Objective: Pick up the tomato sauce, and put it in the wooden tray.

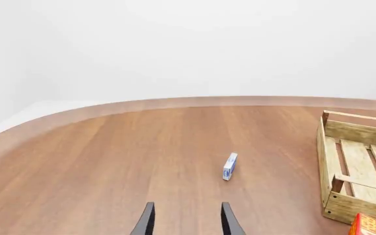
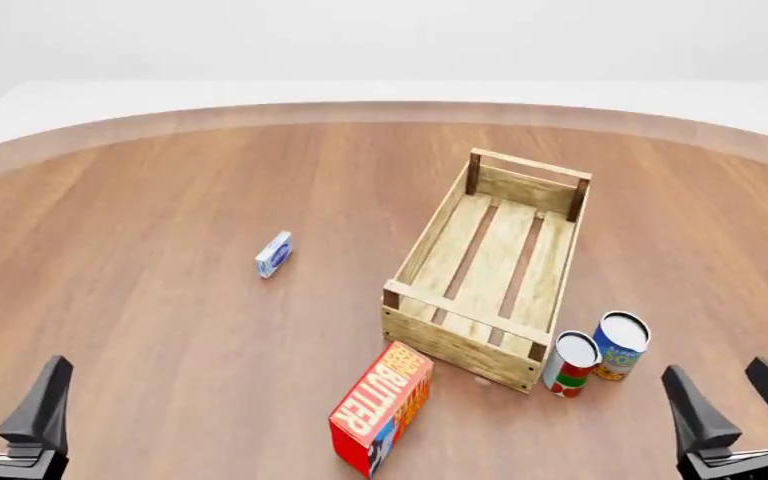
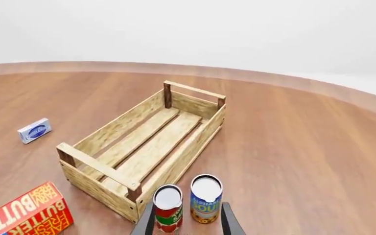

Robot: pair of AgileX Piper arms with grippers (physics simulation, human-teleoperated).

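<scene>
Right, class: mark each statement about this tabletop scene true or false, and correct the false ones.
1. The tomato sauce stands upright beside the blue can. True.
2. The tomato sauce is inside the tray. False: it stands on the table, just outside the tray's near right corner.
3. The tray holds nothing. True.
4. The right gripper is shut on the tomato sauce. False: it is open and holds nothing.
5. The butter box lies beyond the tray's far end. False: it sits near the tray's near end, toward the arms.
6. A small blue-and-white box lies to the left of the tray. True.
</scene>
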